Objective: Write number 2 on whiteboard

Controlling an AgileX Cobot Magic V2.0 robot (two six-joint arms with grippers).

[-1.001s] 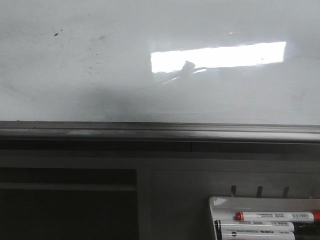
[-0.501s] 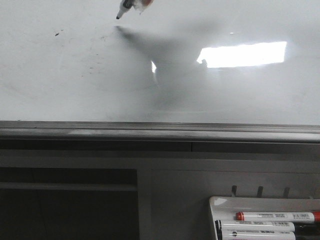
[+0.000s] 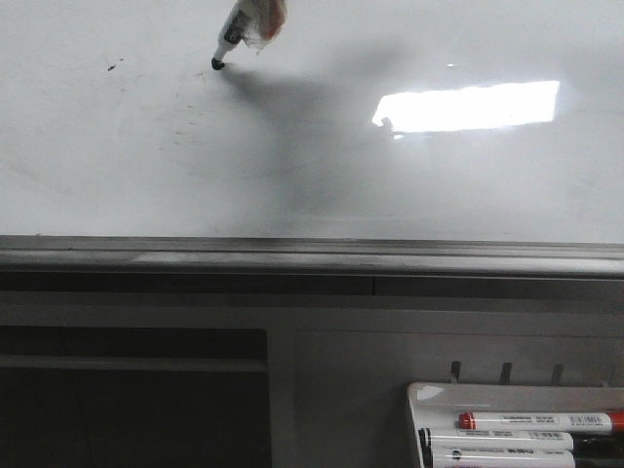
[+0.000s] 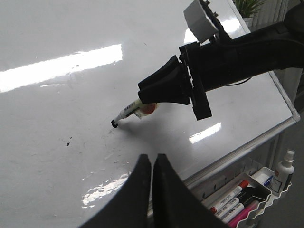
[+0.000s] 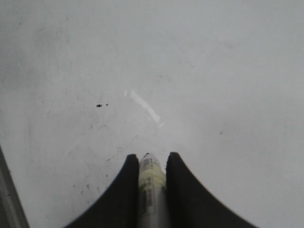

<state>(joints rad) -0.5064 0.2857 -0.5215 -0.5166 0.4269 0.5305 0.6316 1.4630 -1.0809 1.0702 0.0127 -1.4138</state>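
— What do your hands look like?
— My right gripper [image 4: 142, 102] is black, with wide fingers that get thin at the tips. My arm [image 4: 247, 50] behind it is black too, with a grey-white box [image 4: 200, 19] on top.
— And the other one?
— My left gripper [image 4: 152, 164] has two smooth black fingers, pointed like a beak.

A green potted plant [image 4: 248, 6] stands in the far corner beside pale vertical window blinds [image 4: 278, 10]. Below, a white plastic spray bottle [image 4: 283, 166] sits by a white wire tray [image 3: 507, 395] of markers, and daylight falls in.
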